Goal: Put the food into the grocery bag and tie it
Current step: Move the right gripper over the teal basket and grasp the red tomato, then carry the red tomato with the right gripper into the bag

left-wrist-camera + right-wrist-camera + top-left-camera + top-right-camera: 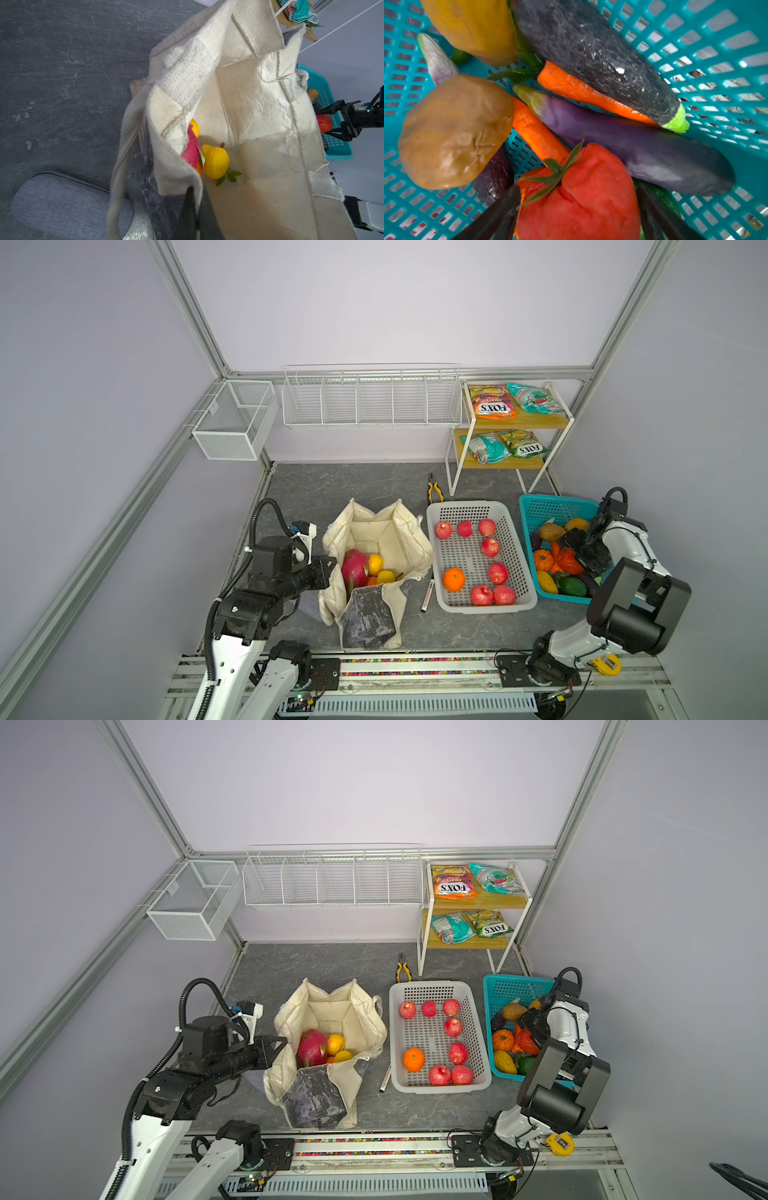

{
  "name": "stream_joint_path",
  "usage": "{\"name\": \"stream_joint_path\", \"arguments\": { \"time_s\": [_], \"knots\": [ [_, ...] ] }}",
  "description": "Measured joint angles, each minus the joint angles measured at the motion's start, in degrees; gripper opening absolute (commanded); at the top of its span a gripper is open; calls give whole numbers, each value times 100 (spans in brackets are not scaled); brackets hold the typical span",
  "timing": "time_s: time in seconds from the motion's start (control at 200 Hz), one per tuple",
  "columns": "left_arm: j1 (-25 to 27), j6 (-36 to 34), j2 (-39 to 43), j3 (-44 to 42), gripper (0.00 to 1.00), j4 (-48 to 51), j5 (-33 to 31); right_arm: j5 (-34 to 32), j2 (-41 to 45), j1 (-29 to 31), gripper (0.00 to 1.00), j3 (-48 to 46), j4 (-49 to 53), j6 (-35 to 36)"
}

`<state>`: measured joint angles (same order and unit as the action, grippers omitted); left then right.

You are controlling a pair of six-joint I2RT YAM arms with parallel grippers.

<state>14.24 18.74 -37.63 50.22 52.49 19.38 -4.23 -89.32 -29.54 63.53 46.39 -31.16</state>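
We read the coming move as turning on how the right gripper sits over the red-orange crinkled fruit. In the right wrist view its jaws stand wide apart with one dark finger on each side of the fruit, whose green calyx faces the camera. We cannot tell whether the pads touch the skin. The fruit is roughly round and crumpled, so we see no long axis to line up with; closing straight across it looks workable.

It lies in the teal basket among carrots and aubergines, right under the right arm. The grocery bag stands well off to that arm's left, with the white basket between them. We judge the carry will have to cross that basket.

The left gripper is closed on the bag's left rim and holds the mouth open. A dragon fruit lies inside.
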Motion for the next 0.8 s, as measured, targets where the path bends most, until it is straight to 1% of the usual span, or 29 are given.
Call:
{"name": "stream_joint_path", "arguments": {
  "time_s": [0.03,0.12,0.17,0.25,0.295,0.43,0.64,0.725,0.8],
  "knots": [
    [0,0,2,0,0,0,0,13,-17,0,100,-4,-2,-7],
    [0,0,26,0,0,0,2,83,-63,0,86,-31,-24,-24],
    [0,0,39,0,0,0,4,109,-63,0,77,-48,-26,4],
    [0,0,63,0,0,0,7,127,-46,-2,68,-52,-24,-28],
    [0,0,66,0,0,0,9,133,-11,-2,65,-55,-2,-13],
    [2,0,103,0,0,0,13,229,382,-2,60,-52,142,-13],
    [2,0,168,0,0,0,37,568,1676,61,58,177,732,-11],
    [4,0,175,0,0,0,52,726,2214,260,58,442,1078,-15],
    [2,0,195,-15,0,-7,61,903,2651,623,58,741,1362,-35]
  ]
}}
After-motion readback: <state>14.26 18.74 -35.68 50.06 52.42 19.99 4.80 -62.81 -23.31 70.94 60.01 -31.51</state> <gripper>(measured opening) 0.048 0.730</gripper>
